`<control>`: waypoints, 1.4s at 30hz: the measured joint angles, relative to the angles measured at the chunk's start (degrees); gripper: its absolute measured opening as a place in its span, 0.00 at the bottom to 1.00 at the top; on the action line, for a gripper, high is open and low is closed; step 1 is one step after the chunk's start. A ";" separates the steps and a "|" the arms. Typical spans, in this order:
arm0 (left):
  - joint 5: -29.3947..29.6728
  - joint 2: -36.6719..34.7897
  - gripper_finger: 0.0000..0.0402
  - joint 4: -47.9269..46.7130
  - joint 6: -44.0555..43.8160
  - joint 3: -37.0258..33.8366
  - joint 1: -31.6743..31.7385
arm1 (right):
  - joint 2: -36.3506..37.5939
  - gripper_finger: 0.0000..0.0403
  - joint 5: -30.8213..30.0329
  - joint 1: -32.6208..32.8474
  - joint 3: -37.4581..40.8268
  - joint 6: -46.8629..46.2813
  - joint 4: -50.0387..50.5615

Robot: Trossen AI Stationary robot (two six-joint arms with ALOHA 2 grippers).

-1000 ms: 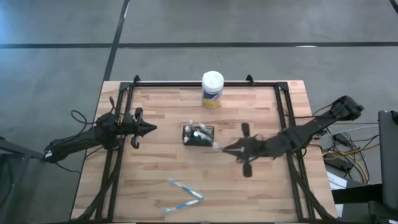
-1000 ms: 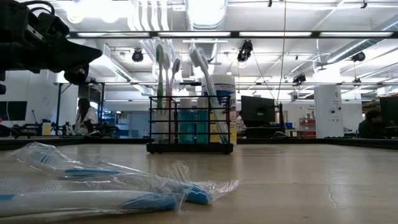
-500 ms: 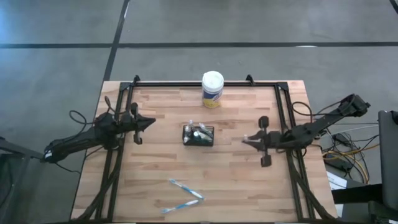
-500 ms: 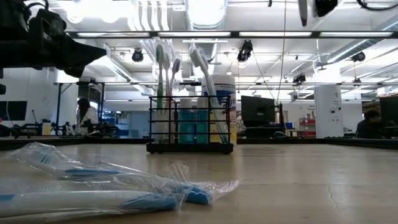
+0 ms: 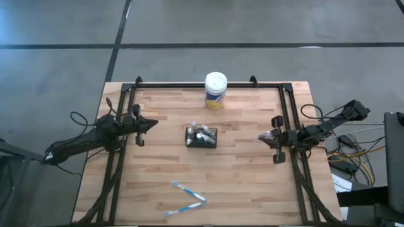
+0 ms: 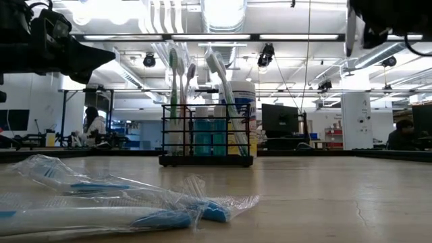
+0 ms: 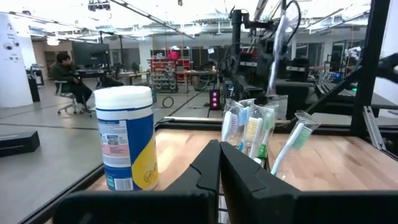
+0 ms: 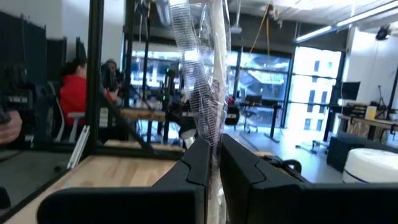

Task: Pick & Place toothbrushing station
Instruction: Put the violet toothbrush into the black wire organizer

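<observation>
The desk (image 5: 252,183) carries the station (image 5: 201,137) at its centre. The right gripper (image 5: 267,137), at 3 o'clock, pinches a wrapped brush (image 8: 205,81). The left gripper (image 5: 151,124), at 9 o'clock, has its fingers pressed together, holding nothing.

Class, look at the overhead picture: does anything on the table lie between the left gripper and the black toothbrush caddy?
Nothing visible does. The left gripper sits at the table's left side, pointing toward the toothbrushing station, with only bare wood between them. The canister stands at the far edge and the wrapped toothbrushes lie near the front edge, both off that line.
</observation>
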State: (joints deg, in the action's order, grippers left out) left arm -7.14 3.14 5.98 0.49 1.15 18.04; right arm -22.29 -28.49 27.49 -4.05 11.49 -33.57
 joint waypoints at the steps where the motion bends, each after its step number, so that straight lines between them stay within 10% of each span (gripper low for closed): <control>1: 0.00 0.00 0.03 0.00 -0.12 0.00 0.00 | 1.86 0.04 0.00 0.00 1.03 0.10 -0.11; 14: -0.04 -0.02 0.03 0.02 -0.10 0.87 0.00 | 18.04 0.04 -0.43 0.00 3.53 3.77 7.99; 42: -0.48 0.00 0.03 -2.34 -1.12 0.57 0.00 | 16.73 0.04 -1.66 -0.04 2.59 6.43 1.26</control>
State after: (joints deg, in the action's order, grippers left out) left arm -7.62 3.14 3.64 -0.64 1.72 18.04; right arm -5.56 -30.15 27.44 -1.46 17.92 -32.32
